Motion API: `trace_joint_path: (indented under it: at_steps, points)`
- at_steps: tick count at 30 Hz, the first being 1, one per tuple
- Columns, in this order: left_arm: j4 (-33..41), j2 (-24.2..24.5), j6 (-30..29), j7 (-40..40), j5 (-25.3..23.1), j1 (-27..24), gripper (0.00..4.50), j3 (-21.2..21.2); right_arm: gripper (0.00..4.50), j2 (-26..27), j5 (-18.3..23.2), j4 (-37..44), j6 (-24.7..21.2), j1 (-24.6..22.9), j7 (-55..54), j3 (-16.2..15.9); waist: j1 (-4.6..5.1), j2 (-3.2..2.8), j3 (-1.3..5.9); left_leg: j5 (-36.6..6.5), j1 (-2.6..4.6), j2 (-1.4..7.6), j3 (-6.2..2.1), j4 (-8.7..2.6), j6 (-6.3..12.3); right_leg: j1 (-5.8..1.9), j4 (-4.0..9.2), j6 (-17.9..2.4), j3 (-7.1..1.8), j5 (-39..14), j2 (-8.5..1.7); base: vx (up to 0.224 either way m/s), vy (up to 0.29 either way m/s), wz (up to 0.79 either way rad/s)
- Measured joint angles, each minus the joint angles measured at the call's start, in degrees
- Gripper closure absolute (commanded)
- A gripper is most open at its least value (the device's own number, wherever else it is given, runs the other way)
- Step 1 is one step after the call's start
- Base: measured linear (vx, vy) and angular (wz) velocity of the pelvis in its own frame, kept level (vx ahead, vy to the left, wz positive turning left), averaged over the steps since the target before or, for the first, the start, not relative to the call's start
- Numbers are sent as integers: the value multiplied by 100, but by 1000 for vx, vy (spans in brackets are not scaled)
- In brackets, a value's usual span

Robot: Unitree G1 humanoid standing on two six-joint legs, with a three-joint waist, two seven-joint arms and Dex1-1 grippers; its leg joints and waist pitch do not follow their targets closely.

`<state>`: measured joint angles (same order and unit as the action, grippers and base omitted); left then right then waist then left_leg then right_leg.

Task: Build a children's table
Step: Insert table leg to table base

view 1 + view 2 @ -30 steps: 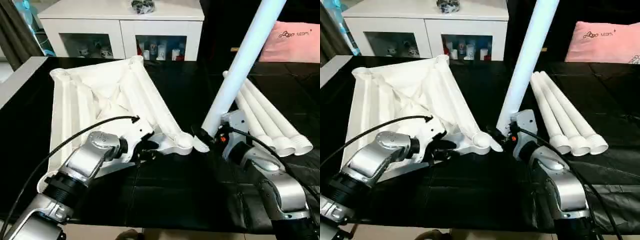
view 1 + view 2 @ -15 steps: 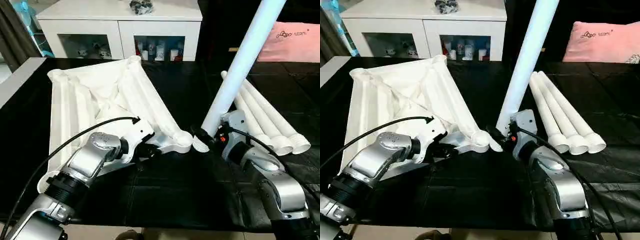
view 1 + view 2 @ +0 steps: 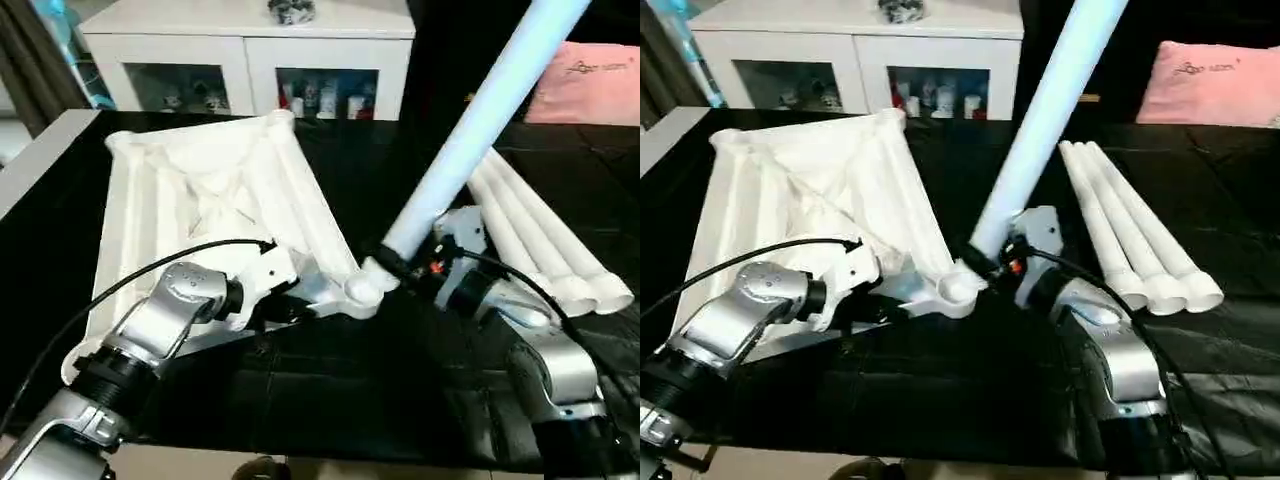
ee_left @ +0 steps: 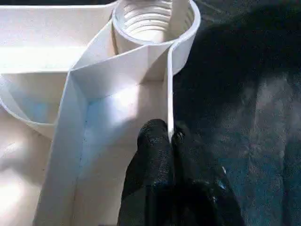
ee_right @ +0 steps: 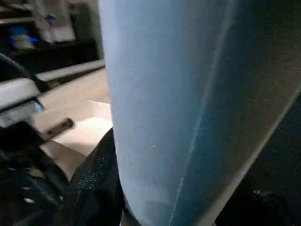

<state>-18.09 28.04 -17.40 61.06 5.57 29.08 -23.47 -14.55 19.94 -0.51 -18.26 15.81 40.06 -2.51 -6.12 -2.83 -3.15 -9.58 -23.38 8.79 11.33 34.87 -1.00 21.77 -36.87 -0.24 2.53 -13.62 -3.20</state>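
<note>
The children's table is in parts on a black surface. Its white tabletop [image 3: 200,190] lies ribbed side up at the left, with a round corner socket [image 3: 360,293] pointing toward me. My left gripper [image 4: 170,134] is shut on the tabletop's thin rim wall just left of that threaded socket [image 4: 153,19]. My right gripper [image 3: 392,264] is shut on the lower end of a long white leg [image 3: 480,120], which slants up to the right. The leg's foot is in the air just right of the corner socket. Three more legs [image 3: 545,245] lie side by side at the right.
A white cabinet [image 3: 250,55] with glass doors stands behind the table. A pink cushion [image 3: 600,75] lies at the back right. The black surface ends at a pale edge [image 3: 35,160] on the left and at the near edge below my arms.
My left gripper has closed on the tabletop's rim. My right gripper has carried the leg's lower end up and left, toward the corner socket. The camera has shifted a little.
</note>
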Motion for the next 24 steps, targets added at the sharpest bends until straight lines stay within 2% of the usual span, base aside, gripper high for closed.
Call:
trace_joint_path:
  at_steps: [5,9,16,24]
  points:
    - [-148,-3,262,46,-85,13,450,-3,257,37,209,-551,-99,248,465,-43,-7,6,-1,8,11,0,7,3,10,-3,-16,-7,0,5,-4,0,0,0]
    - [-167,3,308,132,-102,21,450,-5,257,57,151,-1038,-42,341,659,-213,-31,15,-2,9,10,0,9,3,10,-3,-16,-8,2,6,-6,0,0,0]
    - [-183,-2,332,182,-190,33,450,7,257,95,-151,-1637,401,673,783,-376,-27,58,17,9,12,0,14,3,11,-3,-15,-7,0,5,-8,0,0,0]
    - [-259,-20,362,190,-203,52,450,21,257,11,-237,-1792,540,759,927,-465,-20,65,18,9,21,0,14,2,11,-9,-16,-12,0,9,-8,0,0,0]
